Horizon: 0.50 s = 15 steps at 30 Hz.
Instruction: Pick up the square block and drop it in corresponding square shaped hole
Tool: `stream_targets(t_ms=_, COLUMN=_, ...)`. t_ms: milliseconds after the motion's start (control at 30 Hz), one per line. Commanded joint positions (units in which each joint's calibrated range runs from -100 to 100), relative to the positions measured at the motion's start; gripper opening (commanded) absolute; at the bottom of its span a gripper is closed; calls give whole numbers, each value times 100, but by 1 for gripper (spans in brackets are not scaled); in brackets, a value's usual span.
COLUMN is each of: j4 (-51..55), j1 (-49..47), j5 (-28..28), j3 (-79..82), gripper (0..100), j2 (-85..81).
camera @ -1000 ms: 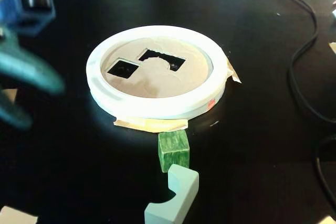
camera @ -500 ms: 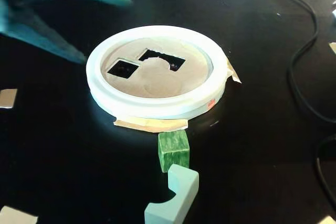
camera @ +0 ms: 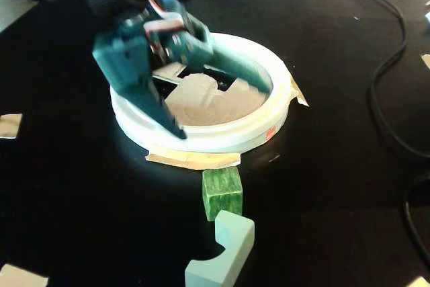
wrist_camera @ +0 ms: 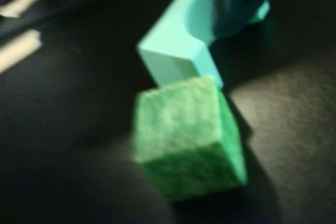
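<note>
The square block (camera: 222, 193), a mottled dark green cube, sits on the black table just in front of the white ring (camera: 215, 138). It fills the middle of the wrist view (wrist_camera: 186, 137), blurred. My teal gripper (camera: 223, 112) hangs open over the ring's tan cardboard disc (camera: 208, 105), fingers spread wide and holding nothing. One finger (camera: 158, 102) covers most of the square shaped hole (camera: 166, 85); only a dark sliver shows. In the wrist view a dark teal finger (wrist_camera: 244, 1) enters at the top right, above the pale mint block.
The pale mint notched block (camera: 222, 250) (wrist_camera: 178, 40) lies touching the cube's near side. The wider cutout (camera: 216, 75) is partly visible. Tan tape (camera: 195, 159) sticks out under the ring. A black cable (camera: 386, 65) loops at right. Paper scraps (camera: 10, 126) lie at left.
The gripper has swung from the upper left corner of the fixed view to above the ring's disc, now covering the square hole. Both blocks stay where they were.
</note>
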Motion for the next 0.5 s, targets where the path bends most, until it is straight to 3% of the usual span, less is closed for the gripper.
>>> stream_targets(t_ms=0, j4=500, j1=-60, j5=54, j3=-1090, gripper=93, j2=685)
stream_targets(t_ms=467, j4=2287, j1=65, j5=54, j3=-3613, gripper=93, j2=2503)
